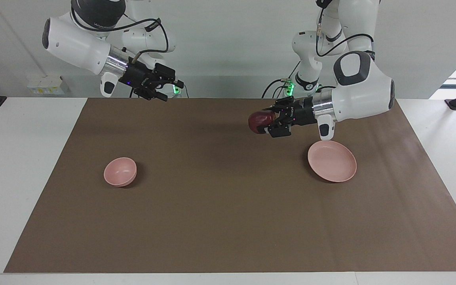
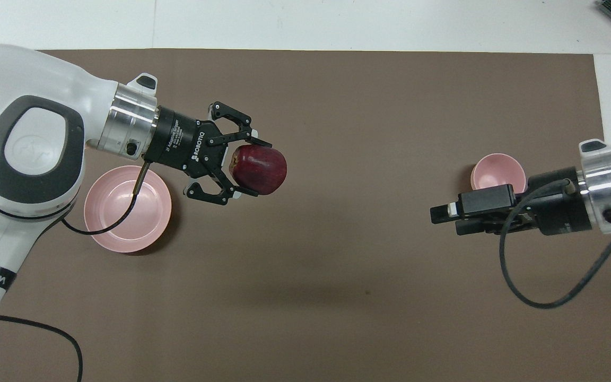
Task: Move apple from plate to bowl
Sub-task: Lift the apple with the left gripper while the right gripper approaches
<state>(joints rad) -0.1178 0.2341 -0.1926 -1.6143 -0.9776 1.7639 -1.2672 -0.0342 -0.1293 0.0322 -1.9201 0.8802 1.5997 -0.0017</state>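
Note:
My left gripper (image 1: pixel 263 123) is shut on the dark red apple (image 1: pixel 258 121) and holds it in the air over the brown mat, just off the plate's rim toward the middle of the table. In the overhead view the left gripper (image 2: pixel 256 171) holds the apple (image 2: pixel 264 170) the same way. The pale pink plate (image 1: pixel 332 161) is bare at the left arm's end and also shows in the overhead view (image 2: pixel 125 212). The small pink bowl (image 1: pixel 120 171) stands empty at the right arm's end and shows in the overhead view (image 2: pixel 498 170). My right gripper (image 1: pixel 171 91) is moving, open, raised; it also shows in the overhead view (image 2: pixel 446 218).
A brown mat (image 1: pixel 228 221) covers most of the white table (image 1: pixel 22 166). The left arm's black cable hangs over the plate in the overhead view (image 2: pixel 136 196).

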